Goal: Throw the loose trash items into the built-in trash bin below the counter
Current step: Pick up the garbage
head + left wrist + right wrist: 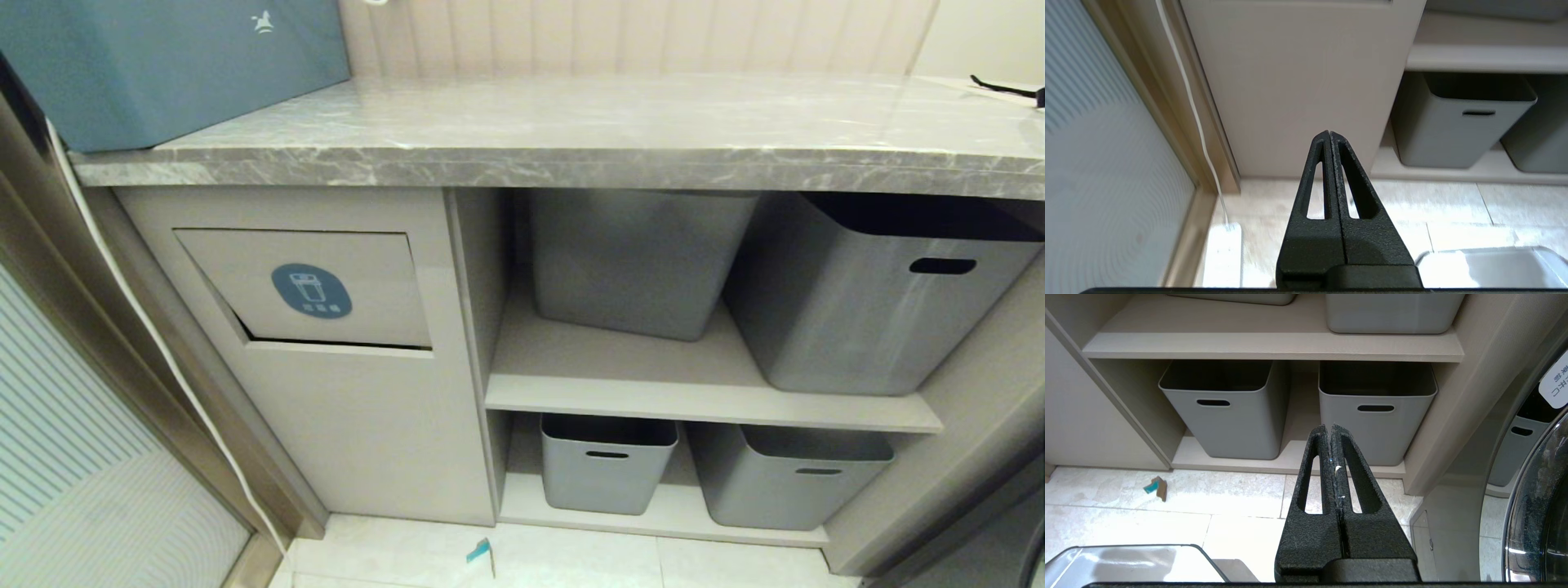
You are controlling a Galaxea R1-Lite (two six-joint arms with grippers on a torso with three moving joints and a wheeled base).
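Observation:
The grey marble counter (571, 131) runs across the head view. Below it on the left is the beige built-in trash bin (306, 286), its flap slightly ajar with a round blue sticker (311, 291). One small trash item of tan cardboard and turquoise paper (480, 554) lies on the floor tiles before the cabinet, the same trash item (1156, 487) showing in the right wrist view. My left gripper (1329, 132) is shut and empty, low before the bin's cabinet panel (1298, 81). My right gripper (1329, 426) is nearly shut on a thin shiny piece, facing the lower shelf tubs. Neither arm shows in the head view.
Grey storage tubs (608, 461) (796, 474) sit on the lower shelf, two larger tubs (865, 302) above. A blue-teal box (163, 65) stands on the counter's left end. A white cable (163, 351) hangs along the door frame at left. A washer door (1535, 506) is at right.

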